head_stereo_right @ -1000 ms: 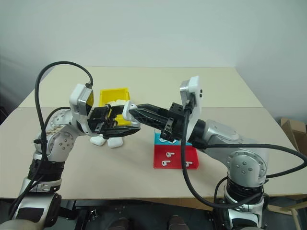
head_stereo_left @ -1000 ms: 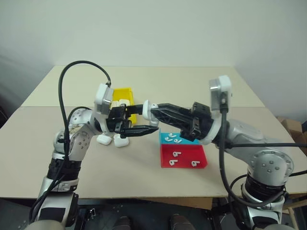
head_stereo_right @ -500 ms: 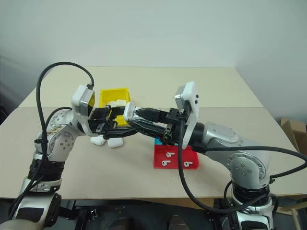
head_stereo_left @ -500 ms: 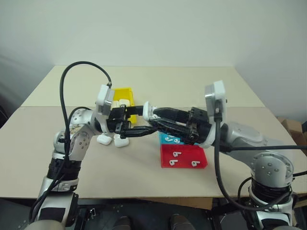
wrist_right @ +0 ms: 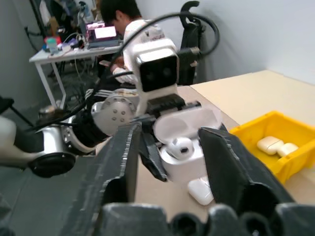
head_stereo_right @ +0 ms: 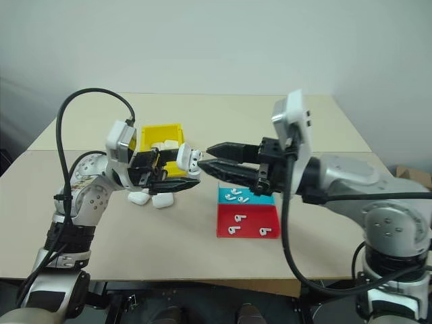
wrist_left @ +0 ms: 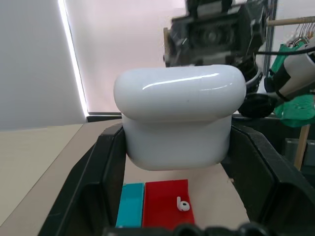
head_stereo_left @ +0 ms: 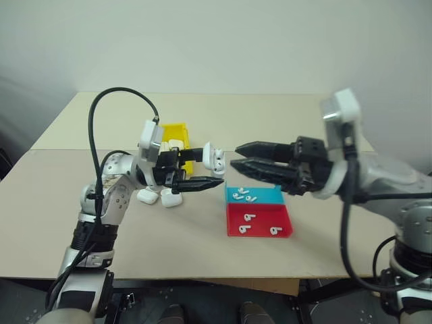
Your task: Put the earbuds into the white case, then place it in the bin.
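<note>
My left gripper [head_stereo_left: 212, 167] is shut on the white case [head_stereo_left: 211, 156], held above the table with its lid open. Two earbuds sit inside the case [wrist_right: 178, 156]. My right gripper [head_stereo_left: 234, 156] hovers level just right of the case, open, with nothing between its fingers. More earbuds [head_stereo_left: 241, 196] lie in the teal tray [head_stereo_left: 270, 197], and three earbuds [head_stereo_left: 246, 217] lie in the red tray [head_stereo_left: 263, 221] below it. The yellow bin [head_stereo_left: 174, 130] stands behind my left hand with white cases in it.
Two closed white cases [head_stereo_left: 147, 196] [head_stereo_left: 170, 199] lie on the table under my left gripper. The tan table [head_stereo_left: 270, 121] stretches back behind the trays. A person [wrist_right: 123, 14] sits at a desk in the right wrist view's background.
My right gripper has drawn back to the right, away from the case it was touching, and its fingers now stand apart from it. The left gripper has kept still with the case.
</note>
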You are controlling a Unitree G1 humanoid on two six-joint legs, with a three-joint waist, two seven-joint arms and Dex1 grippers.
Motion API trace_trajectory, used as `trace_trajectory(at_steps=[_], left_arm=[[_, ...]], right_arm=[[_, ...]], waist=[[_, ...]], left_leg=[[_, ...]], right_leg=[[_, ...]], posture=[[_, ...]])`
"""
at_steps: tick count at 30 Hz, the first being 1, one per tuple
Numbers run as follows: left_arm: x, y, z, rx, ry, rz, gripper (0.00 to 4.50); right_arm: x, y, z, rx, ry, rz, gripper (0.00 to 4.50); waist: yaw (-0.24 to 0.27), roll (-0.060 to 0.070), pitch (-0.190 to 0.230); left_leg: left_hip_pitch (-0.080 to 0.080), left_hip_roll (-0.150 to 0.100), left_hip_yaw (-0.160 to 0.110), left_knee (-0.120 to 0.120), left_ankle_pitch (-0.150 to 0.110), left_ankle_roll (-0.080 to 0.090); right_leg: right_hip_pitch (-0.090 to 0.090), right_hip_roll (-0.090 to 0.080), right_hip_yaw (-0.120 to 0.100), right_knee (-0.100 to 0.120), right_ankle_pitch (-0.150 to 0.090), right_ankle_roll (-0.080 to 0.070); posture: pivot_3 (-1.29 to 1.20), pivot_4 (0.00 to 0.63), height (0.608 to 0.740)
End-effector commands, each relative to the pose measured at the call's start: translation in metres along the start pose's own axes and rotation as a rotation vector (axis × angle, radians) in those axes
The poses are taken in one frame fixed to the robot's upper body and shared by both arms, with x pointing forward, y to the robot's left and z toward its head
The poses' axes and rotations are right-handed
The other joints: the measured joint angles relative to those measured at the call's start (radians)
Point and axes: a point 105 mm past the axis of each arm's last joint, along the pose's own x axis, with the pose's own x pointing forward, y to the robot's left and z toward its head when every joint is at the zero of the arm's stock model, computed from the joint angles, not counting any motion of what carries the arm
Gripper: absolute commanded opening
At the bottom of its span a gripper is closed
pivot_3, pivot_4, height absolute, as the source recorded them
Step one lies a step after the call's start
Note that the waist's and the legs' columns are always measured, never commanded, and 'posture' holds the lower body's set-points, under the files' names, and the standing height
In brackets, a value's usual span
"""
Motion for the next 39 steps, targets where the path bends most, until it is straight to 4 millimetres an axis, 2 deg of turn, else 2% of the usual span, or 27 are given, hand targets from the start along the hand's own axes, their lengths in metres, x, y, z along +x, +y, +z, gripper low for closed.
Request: trace_trajectory(at_steps=[1,4,10,15,18,22,25,28,31,33,35,37,39], left_arm=[[0.013,0.007,0.001,0.045,0.001,-0.019,2.81],[0.025,0.016,-0.011,0.061,0.034,0.011,2.81],[0.047,0.031,-0.024,0.109,0.102,0.068,2.81],[0.049,0.032,-0.024,0.124,0.101,0.072,2.81],[0.045,0.030,-0.023,0.131,0.098,0.071,2.81],[0.034,0.027,-0.017,0.147,0.084,0.104,2.81],[0.027,0.025,-0.013,0.158,0.079,0.133,2.81],[0.020,0.023,-0.007,0.170,0.065,0.185,2.81],[0.012,0.030,-0.001,0.207,0.052,0.342,2.81],[0.005,0.050,0.002,0.239,0.069,0.558,2.81],[-0.009,0.074,0.002,0.259,0.142,0.792,2.81],[-0.026,0.094,-0.001,0.333,0.236,0.993,2.81],[-0.039,0.110,-0.004,0.327,0.284,1.145,2.81]], right_arm=[[-0.004,-0.007,0.016,-0.084,0.059,-0.006,1.08],[0.000,-0.016,0.021,-0.161,0.182,-0.003,0.04],[0.027,-0.047,0.015,-0.315,0.482,-0.024,0.04],[0.044,-0.053,0.001,-0.401,0.620,0.056,0.04],[0.044,-0.054,-0.009,-0.435,0.681,0.082,0.04],[0.030,-0.070,-0.016,-0.444,0.734,0.028,0.04],[0.020,-0.074,-0.013,-0.429,0.731,-0.007,0.04],[0.018,-0.075,0.001,-0.389,0.645,-0.058,0.04],[0.021,-0.073,0.030,-0.323,0.417,-0.123,0.04],[0.016,-0.072,0.044,-0.278,0.253,-0.187,0.04],[0.001,-0.069,0.040,-0.217,0.167,-0.230,0.04],[-0.009,-0.064,0.023,-0.191,0.157,-0.270,0.04],[-0.013,-0.063,0.007,-0.159,0.147,-0.316,0.04]], waist=[[0.000,0.000,0.000],[-0.001,0.000,0.000],[-0.005,0.001,0.000],[0.001,0.001,0.001],[0.002,0.002,0.001],[0.004,0.002,0.001],[0.005,0.002,0.001],[0.005,0.002,0.001],[-0.001,0.002,0.001],[0.004,0.002,0.001],[0.016,0.002,0.001],[0.030,0.002,0.001],[0.035,0.002,0.001]], left_leg=[[0.000,0.000,0.000,0.000,0.000,0.000],[0.000,0.000,0.000,0.000,0.000,0.000],[-0.001,0.000,0.001,0.000,0.000,0.001],[-0.005,0.000,0.001,0.000,0.000,0.001],[-0.006,0.000,0.001,0.000,0.000,0.001],[-0.007,0.000,0.001,0.001,0.000,0.001],[-0.007,0.000,0.001,0.002,0.000,0.001],[-0.007,0.000,0.000,0.002,0.000,0.001],[-0.007,0.000,0.000,0.002,0.000,0.001],[-0.006,0.000,0.000,0.002,0.000,0.001],[-0.006,0.000,-0.003,0.003,0.000,0.001],[-0.006,-0.001,-0.006,0.004,0.000,0.001],[-0.006,-0.002,-0.006,0.004,0.000,0.001]], right_leg=[[0.000,0.000,0.000,0.000,0.000,0.000],[0.000,0.000,0.000,-0.001,0.000,0.000],[-0.003,0.000,0.002,-0.001,0.000,0.000],[-0.005,0.000,0.001,-0.001,0.000,0.000],[-0.006,0.000,0.001,-0.001,0.000,0.000],[-0.007,0.000,0.000,0.000,0.000,0.000],[-0.006,0.000,0.000,0.000,0.000,0.000],[-0.007,0.000,-0.001,0.000,0.000,0.000],[-0.007,0.000,0.000,0.001,0.000,0.000],[-0.006,0.000,-0.001,0.002,0.000,0.000],[-0.003,0.000,-0.003,0.001,0.000,0.000],[-0.001,-0.001,-0.005,-0.001,0.001,0.001],[0.000,-0.002,-0.006,-0.001,0.001,0.001]], posture=[[0.00,0.150,0.740],[0.00,0.150,0.740],[0.00,0.150,0.740],[0.00,0.150,0.740],[0.00,0.150,0.740],[0.00,0.150,0.740],[0.00,0.150,0.740],[0.00,0.150,0.740],[0.00,0.150,0.740],[0.00,0.150,0.740],[0.00,0.150,0.740],[0.00,0.150,0.740],[0.00,0.150,0.740]])
